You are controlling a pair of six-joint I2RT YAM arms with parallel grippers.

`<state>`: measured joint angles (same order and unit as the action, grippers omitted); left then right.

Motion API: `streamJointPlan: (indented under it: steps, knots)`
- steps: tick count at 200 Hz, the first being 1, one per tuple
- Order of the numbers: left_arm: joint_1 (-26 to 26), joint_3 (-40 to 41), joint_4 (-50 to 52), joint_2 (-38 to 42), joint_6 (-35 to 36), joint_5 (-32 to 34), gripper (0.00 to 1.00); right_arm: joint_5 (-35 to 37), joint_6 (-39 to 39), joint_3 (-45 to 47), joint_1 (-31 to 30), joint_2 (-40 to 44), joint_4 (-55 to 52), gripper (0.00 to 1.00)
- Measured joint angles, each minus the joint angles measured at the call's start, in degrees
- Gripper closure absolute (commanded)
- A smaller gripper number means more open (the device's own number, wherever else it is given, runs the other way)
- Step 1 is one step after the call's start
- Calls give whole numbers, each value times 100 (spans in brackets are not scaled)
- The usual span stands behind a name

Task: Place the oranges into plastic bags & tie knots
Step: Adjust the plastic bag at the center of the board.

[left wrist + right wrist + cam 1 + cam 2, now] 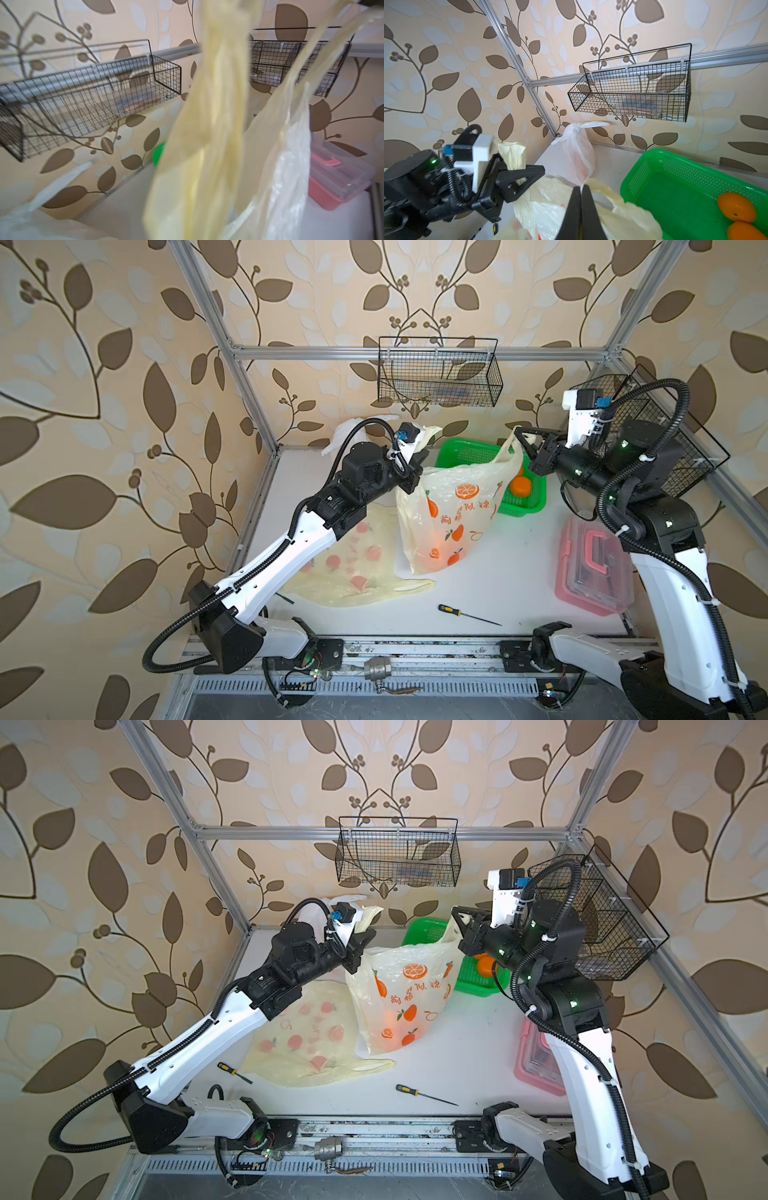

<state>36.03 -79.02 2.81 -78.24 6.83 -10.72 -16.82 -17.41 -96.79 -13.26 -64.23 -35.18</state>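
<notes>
A pale yellow plastic bag point(449, 514) point(403, 994) printed with oranges hangs stretched between my two grippers. My left gripper point(420, 456) point(365, 938) is shut on one handle point(511, 153), which crosses the left wrist view as a blurred strip point(218, 104). The other handle is pinched in my shut right gripper point(519, 433) point(580, 188). Oranges glow through the bag's bottom point(432, 547). Two more oranges point(736, 207) point(520, 486) lie in the green basket. A white bag point(579, 151) stands in the back corner with a knot point(578, 125). Another yellow bag point(353, 564) lies flat under my left arm.
The green basket point(469, 452) sits behind the held bag. A clear box with a pink handle point(590, 568) is at the right. One screwdriver point(465, 614) lies near the front edge, another point(232, 1072) by my left arm. Black wire baskets point(438, 373) point(665, 439) hang on the frame.
</notes>
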Motion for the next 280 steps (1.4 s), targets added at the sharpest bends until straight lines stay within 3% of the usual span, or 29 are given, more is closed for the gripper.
streamJointPlan:
  steps: [12, 36, 46, 55, 92, 136, 148, 189, 204, 223, 246, 264, 280]
  knots:
    - [-221, 0, -2, -205, -251, -380, 100, -72, 57, 162, -2, 44, -42, 91]
    - [-662, 0, -9, -660, -625, -1034, 100, -221, 142, 520, -76, -28, -63, 32]
    - [-820, 2, -13, -848, -778, -1294, 100, -214, 203, 699, -129, -85, -42, 17]
    - [-949, 4, -48, -988, -883, -1499, 100, -129, 251, 894, -170, -101, 9, 10]
    - [-1311, 37, -201, -1200, -1176, -2096, 100, 686, 697, 1622, -278, 229, 345, 0]
    - [-1440, 35, -306, -1200, -1272, -2494, 100, 1126, 1464, 2273, -299, 828, 708, 0]
    - [-1467, 35, -306, -1200, -1290, -2555, 100, 1123, 1624, 2616, -313, 977, 883, 6]
    - [-1580, 35, -299, -1226, -1303, -2684, 100, 990, 2037, 3425, -315, 1241, 1414, 6]
    - [-1609, 35, -295, -1228, -1305, -2688, 100, 944, 2127, 3709, -315, 1482, 1683, 0]
    - [-1665, 35, -295, -1228, -1303, -2752, 100, 903, 2262, 4057, -315, 1779, 2131, 0]
    - [-1665, 35, -286, -1228, -1296, -2852, 100, 850, 2350, 4124, -280, 1674, 2334, 0]
    - [-1670, 33, -254, -1239, -1294, -2957, 100, 428, 2411, 4116, -31, 1311, 2413, 0]
    - [-1700, -2, -240, -1300, -1294, -3042, 100, -522, 2463, 4118, 560, 881, 2555, 0]
